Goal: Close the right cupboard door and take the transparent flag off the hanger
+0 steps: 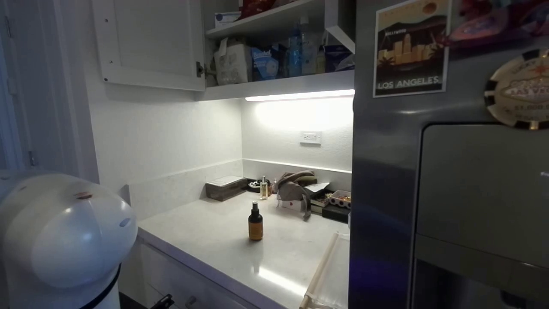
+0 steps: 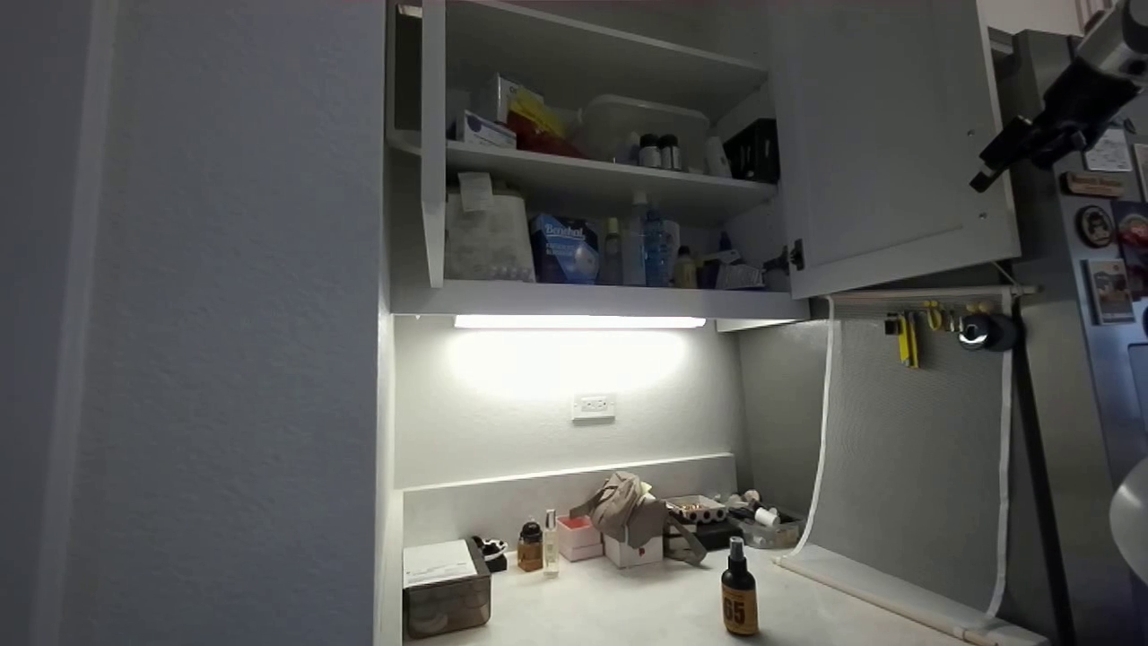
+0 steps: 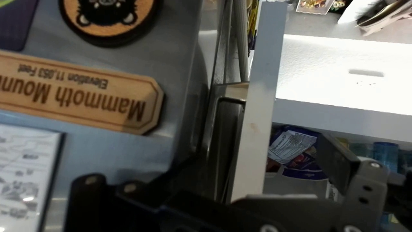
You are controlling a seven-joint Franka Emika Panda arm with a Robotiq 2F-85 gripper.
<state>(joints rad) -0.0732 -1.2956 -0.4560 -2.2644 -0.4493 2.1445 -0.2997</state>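
The right cupboard door [image 2: 888, 144] is a white panel standing open; its edge also shows at the top of an exterior view [image 1: 341, 28]. In the wrist view the door's edge [image 3: 257, 129] runs upright between my fingers. My gripper [image 2: 995, 166] is at the door's outer edge, high up, and looks open in the wrist view [image 3: 238, 177]; I cannot tell whether it touches the door. The transparent flag [image 2: 915, 449] hangs from the hanger [image 2: 924, 292] below the door, its lower end on the counter; its tan strip [image 1: 321, 270] lies near the fridge.
The steel fridge [image 1: 386, 171] stands close beside the door and carries magnets, among them a wooden sign [image 3: 80, 93]. The left cupboard door [image 1: 152, 43] is open. A spray bottle [image 2: 739, 592] stands on the counter [image 1: 214, 231]. Several bottles and packs fill the cupboard shelf [image 2: 610, 161].
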